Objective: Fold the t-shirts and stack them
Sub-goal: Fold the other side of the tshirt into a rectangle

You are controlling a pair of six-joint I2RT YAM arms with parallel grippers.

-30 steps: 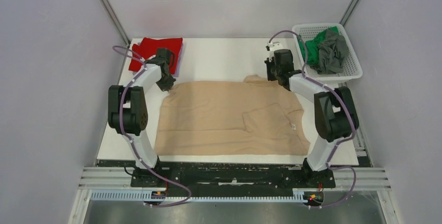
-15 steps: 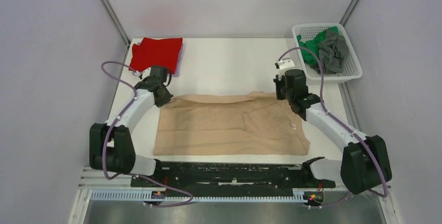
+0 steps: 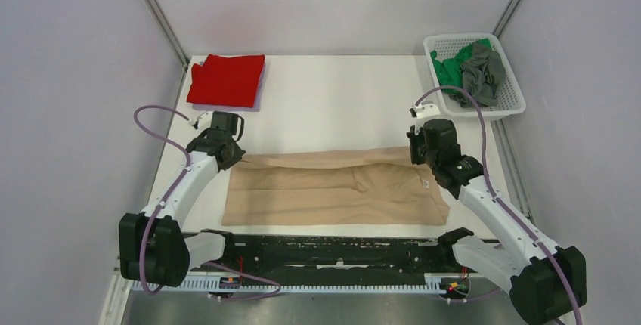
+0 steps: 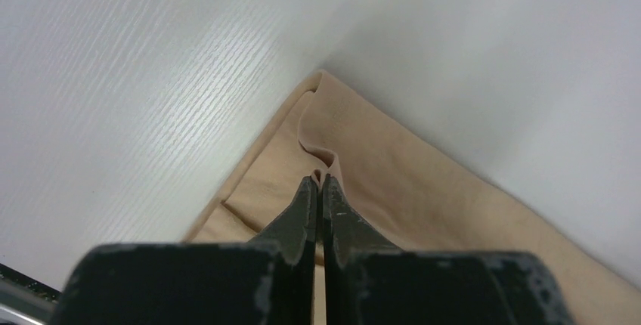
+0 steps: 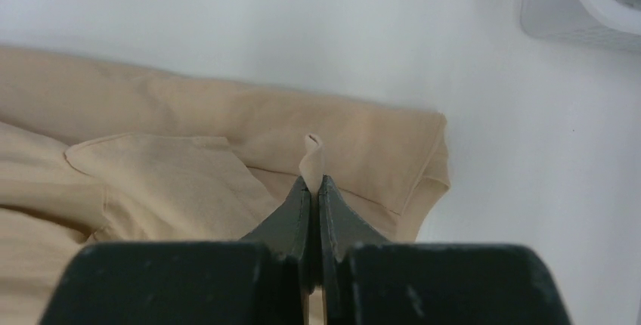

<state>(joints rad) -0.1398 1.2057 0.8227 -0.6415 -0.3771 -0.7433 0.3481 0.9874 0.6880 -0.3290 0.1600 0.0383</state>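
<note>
A large beige t-shirt [image 3: 325,189] lies across the near half of the white table, its far edge folded over toward me. My left gripper [image 3: 229,160] is shut on a pinch of the beige cloth [image 4: 326,166] at the shirt's far left corner. My right gripper [image 3: 420,160] is shut on a pinch of the beige cloth [image 5: 311,157] at the far right corner. A folded red t-shirt [image 3: 227,80] lies at the far left of the table. Green [image 3: 452,68] and grey [image 3: 484,75] t-shirts lie crumpled in the basket.
A white plastic mesh basket [image 3: 508,106] stands at the far right corner of the table; its corner also shows in the right wrist view [image 5: 563,15]. White table surface [image 3: 332,106] lies between the red shirt and the basket. Grey walls enclose the table on both sides.
Both grippers have moved toward me, carrying the beige shirt's far edge with them. The shirt has gone from spread wide to folded into a narrower band.
</note>
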